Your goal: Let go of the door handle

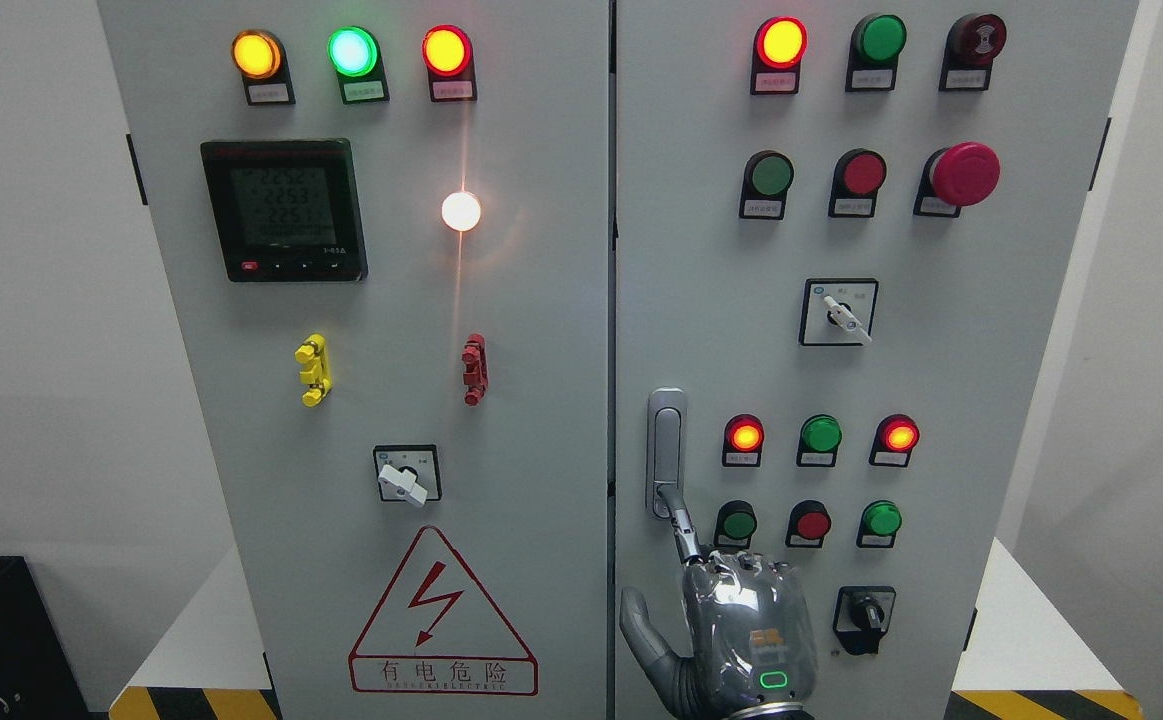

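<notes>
Hand: my right hand (741, 630), bottom right of centre, index fingertip (674, 500) touching the door handle (665, 450), other fingers curled, gripping nothing.
Handle: upright, on the right door's left edge.
Release: I'd back straight off, no sideways drag.
Room: red button (810, 523) close right; door seam (612, 400) close left.
</notes>
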`<state>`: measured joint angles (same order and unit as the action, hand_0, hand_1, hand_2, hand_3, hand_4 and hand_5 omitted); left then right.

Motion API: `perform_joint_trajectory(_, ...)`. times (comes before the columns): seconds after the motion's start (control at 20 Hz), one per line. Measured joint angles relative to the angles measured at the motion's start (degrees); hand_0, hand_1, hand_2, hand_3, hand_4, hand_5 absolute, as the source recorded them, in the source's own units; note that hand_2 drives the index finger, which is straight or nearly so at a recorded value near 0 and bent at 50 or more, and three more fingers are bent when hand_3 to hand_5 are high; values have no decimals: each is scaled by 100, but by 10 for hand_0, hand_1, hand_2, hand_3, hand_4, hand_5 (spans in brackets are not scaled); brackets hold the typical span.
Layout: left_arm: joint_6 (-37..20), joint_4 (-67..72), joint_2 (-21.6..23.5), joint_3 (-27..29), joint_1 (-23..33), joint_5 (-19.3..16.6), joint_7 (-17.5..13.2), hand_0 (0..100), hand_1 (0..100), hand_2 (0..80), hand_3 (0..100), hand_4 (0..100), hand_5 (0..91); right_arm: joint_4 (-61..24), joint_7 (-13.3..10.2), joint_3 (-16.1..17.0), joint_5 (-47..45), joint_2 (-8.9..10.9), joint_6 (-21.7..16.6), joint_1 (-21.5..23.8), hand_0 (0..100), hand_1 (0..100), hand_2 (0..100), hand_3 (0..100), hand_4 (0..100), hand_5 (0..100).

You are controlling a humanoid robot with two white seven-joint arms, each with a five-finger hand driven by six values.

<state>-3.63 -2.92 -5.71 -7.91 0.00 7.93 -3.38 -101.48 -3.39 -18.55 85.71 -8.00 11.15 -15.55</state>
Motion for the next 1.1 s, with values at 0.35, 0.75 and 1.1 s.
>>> perform_joint_trajectory(0.35, 0, 1, 0, 0, 0, 0, 0, 120, 556, 0, 0, 0, 0, 15, 23, 2, -1, 0, 6, -1, 532, 213, 0, 858, 909, 1000)
perform_joint_trajectory(0.75, 0, 1, 0, 0, 0, 0, 0, 120, 556, 0, 0, 0, 0, 35, 47, 6, -1, -5, 8, 9, 531, 213, 0, 859, 910, 1000)
perform_joint_trajectory(1.1, 0, 1, 0, 0, 0, 0, 0, 120, 556, 0, 0, 0, 0, 54, 57, 8, -1, -7, 8, 14, 530, 213, 0, 862, 911, 1000)
